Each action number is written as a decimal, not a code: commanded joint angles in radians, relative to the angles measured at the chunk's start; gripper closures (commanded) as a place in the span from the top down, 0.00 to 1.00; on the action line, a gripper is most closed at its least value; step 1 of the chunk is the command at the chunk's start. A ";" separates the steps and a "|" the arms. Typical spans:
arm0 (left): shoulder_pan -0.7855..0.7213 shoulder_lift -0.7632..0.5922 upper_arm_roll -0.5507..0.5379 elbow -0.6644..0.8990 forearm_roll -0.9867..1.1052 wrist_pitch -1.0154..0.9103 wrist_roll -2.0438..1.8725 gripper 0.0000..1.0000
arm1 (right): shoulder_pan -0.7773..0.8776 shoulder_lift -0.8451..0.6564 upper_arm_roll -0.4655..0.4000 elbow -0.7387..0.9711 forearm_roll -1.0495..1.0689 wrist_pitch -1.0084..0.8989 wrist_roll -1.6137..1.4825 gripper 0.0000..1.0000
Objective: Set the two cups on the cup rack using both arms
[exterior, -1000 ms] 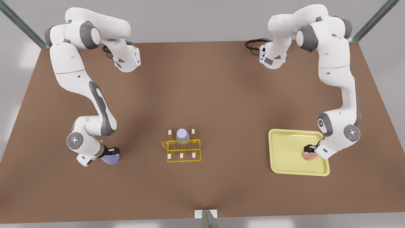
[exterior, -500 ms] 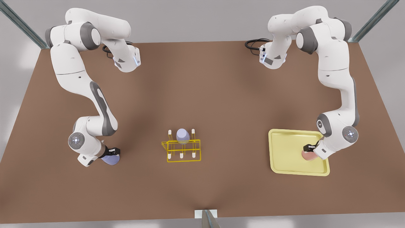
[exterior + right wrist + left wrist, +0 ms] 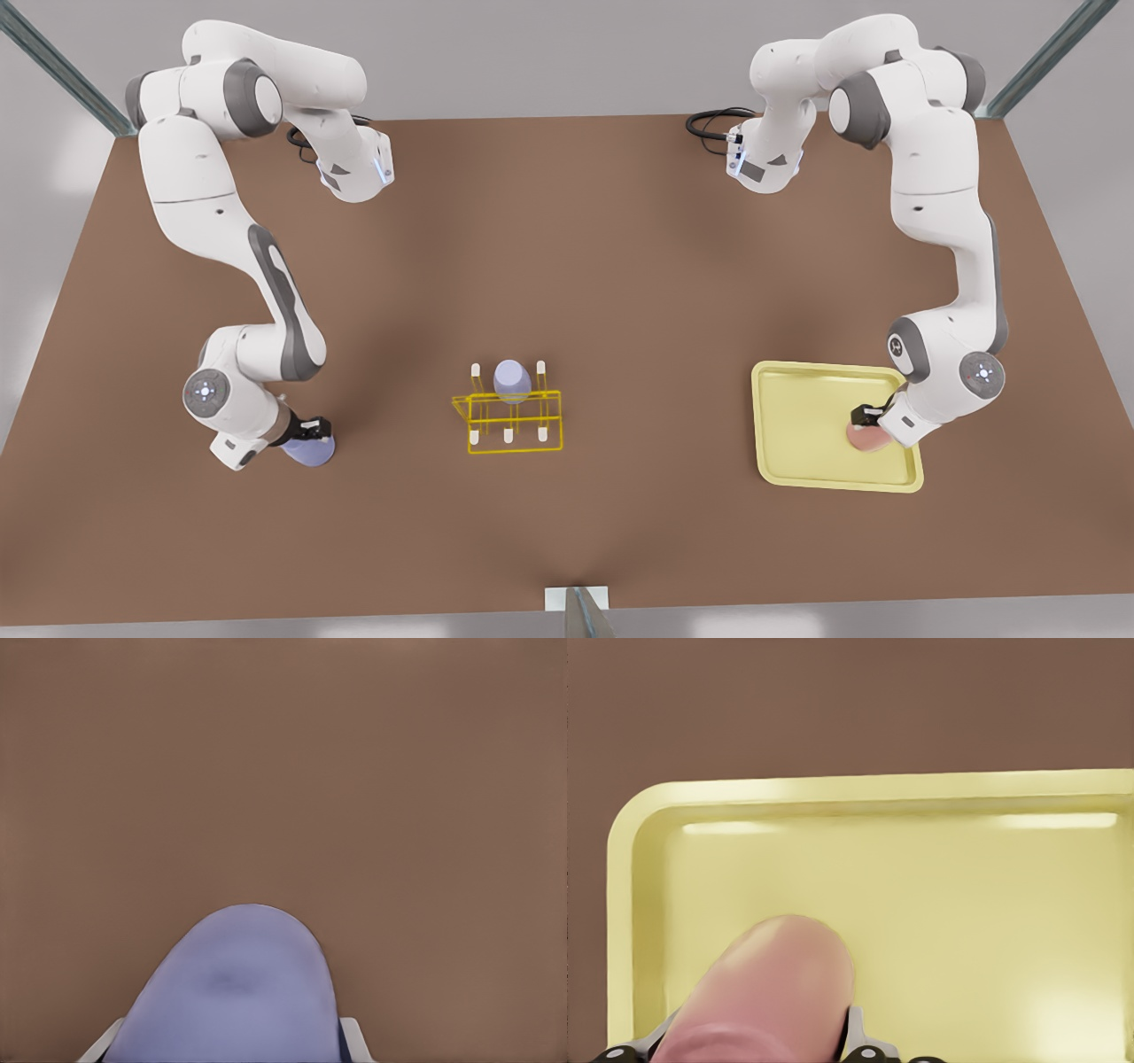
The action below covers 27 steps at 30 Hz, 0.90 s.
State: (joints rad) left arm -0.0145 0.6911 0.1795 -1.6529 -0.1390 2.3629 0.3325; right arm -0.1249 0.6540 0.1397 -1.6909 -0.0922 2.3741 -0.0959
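On the front view's left, a lavender cup (image 3: pixel 310 450) sits on the brown table with my right gripper (image 3: pixel 312 432) shut on it. The right wrist view shows that cup (image 3: pixel 232 988) between the pale fingertips (image 3: pixel 352 1034). On the front view's right, my left gripper (image 3: pixel 866 416) is shut on the pale pink cup (image 3: pixel 864 436), low over a pale-yellow tray (image 3: pixel 802 425). The pink cup (image 3: pixel 766 992) is flanked by both fingers in the left wrist view. The yellow wire cup rack (image 3: pixel 508 421) stands mid-table between the arms, with another lavender cup (image 3: pixel 512 379) on its far middle peg.
The tray's raised rim (image 3: pixel 629 904) runs around the pink cup. Open brown tabletop (image 3: pixel 620 292) lies between each gripper and the rack. Both arm bases stand at the table's far edge, and a small bracket (image 3: pixel 576 602) sits at its near edge.
My right gripper shifted slightly toward the table's near edge, onto the lavender cup. The left arm barely moved. The rack and its cup stayed put.
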 commanded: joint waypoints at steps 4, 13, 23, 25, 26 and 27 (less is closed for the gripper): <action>-0.041 -0.047 -0.012 -0.001 -0.005 -0.016 -0.056 0.81 | -0.001 -0.031 0.054 0.022 -0.003 -0.018 -0.010 0.79; -0.358 -0.142 -0.012 0.041 0.001 -0.188 -0.680 0.81 | 0.007 -0.036 0.227 0.128 -0.001 -0.038 -0.001 0.80; -0.585 0.188 -0.025 0.692 -0.054 -0.441 -1.174 0.82 | 0.136 -0.031 0.278 0.287 0.055 -0.139 0.090 0.80; -0.608 0.202 -0.037 0.711 -0.088 -0.438 -1.202 0.82 | 0.134 -0.031 0.297 0.295 0.057 -0.185 0.090 0.80; -0.608 0.202 -0.038 0.720 -0.129 -0.426 -1.211 0.82 | 0.136 -0.030 0.299 0.295 0.057 -0.191 0.088 0.80; -0.605 0.202 -0.037 0.739 -0.148 -0.409 -1.228 0.82 | 0.142 -0.028 0.301 0.295 0.084 -0.196 0.088 0.80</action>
State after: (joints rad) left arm -0.6194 0.8928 0.1437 -0.9251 -0.2499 1.9794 -0.3053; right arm 0.0145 0.6261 0.4372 -1.3979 -0.0263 2.2449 -0.0774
